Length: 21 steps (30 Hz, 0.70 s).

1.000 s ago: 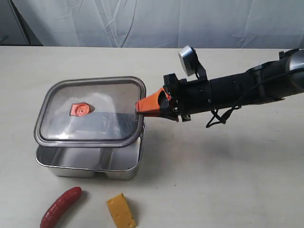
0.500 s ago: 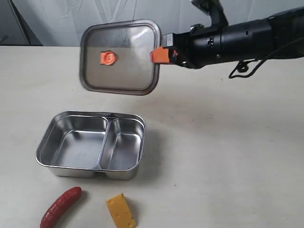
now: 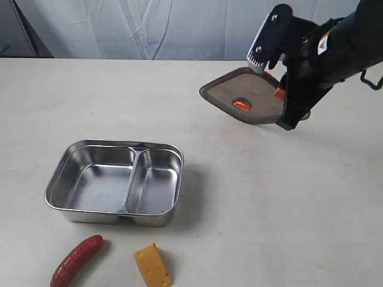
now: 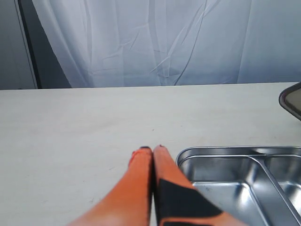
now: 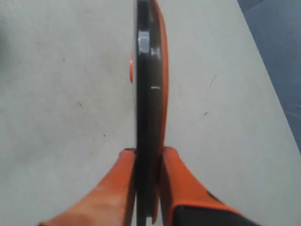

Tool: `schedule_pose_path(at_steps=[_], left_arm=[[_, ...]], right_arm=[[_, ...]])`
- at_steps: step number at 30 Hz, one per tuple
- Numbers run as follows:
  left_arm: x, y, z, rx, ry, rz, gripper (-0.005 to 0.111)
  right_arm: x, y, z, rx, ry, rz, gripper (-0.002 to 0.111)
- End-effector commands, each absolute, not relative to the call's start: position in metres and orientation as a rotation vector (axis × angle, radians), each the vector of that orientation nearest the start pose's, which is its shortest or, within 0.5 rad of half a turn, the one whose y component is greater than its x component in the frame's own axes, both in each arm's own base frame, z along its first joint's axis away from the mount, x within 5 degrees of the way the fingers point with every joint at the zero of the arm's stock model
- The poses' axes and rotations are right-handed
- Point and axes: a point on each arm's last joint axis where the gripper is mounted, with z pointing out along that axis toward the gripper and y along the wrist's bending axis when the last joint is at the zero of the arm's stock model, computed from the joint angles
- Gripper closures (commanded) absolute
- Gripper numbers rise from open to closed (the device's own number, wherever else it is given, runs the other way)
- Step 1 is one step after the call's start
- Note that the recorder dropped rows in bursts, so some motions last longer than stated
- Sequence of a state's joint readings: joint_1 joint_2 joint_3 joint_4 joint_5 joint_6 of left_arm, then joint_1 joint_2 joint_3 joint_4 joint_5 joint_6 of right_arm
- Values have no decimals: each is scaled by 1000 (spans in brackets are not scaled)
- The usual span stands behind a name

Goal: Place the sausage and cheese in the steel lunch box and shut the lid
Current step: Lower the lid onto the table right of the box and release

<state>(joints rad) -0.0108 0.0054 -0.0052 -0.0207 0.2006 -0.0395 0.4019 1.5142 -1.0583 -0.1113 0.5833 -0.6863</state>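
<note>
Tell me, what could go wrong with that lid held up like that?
The right gripper pinches the lid only by one edge, tilted over the table, so it might slip and drop. The sausage and cheese lie outside the steel lunch box; shutting it now would leave them out.

Mirror-shiny steel lunch box [image 3: 114,216]; glossy sausage [image 3: 76,260]; matt cheese [image 3: 152,266]; translucent plastic lid [image 3: 254,89]; matt smooth table [image 3: 269,209]; creased cloth curtain [image 3: 149,30].

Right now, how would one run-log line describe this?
right gripper: shut on lid, aloft, clear of box | left gripper: shut, empty | box: open, empty | sausage, cheese: on table
</note>
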Motion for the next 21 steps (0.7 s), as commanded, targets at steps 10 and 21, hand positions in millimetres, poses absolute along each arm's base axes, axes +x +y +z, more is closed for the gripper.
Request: schedule_pose_path(at_steps=[10, 21], left_arm=[[56, -1, 197, -39, 1662, -57, 107], [56, -1, 197, -39, 1662, -57, 107]], right_arm=[[200, 176, 200, -1912, 2168, -215, 109], [170, 193, 160, -1991, 2309, -119, 109]])
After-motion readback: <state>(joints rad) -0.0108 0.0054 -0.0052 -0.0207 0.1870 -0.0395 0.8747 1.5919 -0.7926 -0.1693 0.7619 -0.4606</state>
